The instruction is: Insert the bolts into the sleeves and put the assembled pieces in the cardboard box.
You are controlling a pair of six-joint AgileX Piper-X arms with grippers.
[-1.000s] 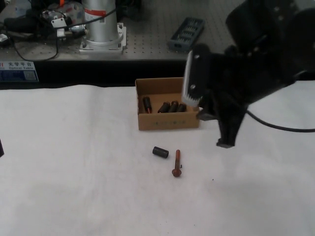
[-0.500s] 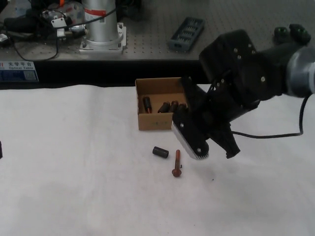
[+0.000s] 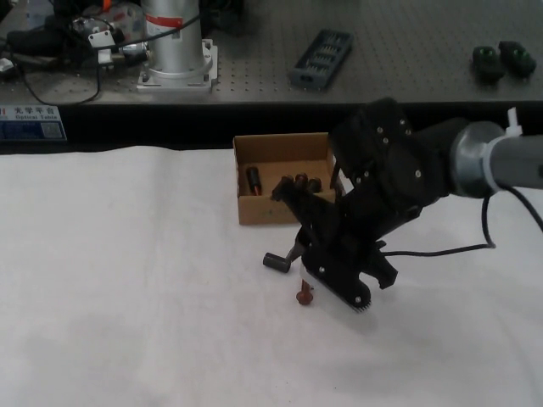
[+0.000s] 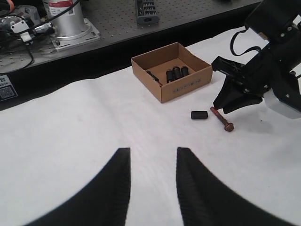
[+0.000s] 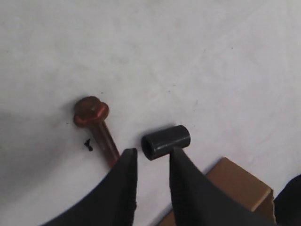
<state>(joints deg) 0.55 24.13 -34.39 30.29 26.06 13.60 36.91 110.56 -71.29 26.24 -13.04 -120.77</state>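
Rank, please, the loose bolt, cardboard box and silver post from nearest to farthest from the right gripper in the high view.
1. The loose bolt, directly beneath the right gripper.
2. The cardboard box, just behind them.
3. The silver post, far back on the left.

I am holding my right arm (image 3: 475, 165) out from the side with the wrist bending steeply down, keeping my right pincer (image 5: 152, 151) low over the worktop (image 3: 127, 280), jaws slightly parted. I am holding my left pincer (image 4: 153, 153) above the worktop, jaws spread apart.
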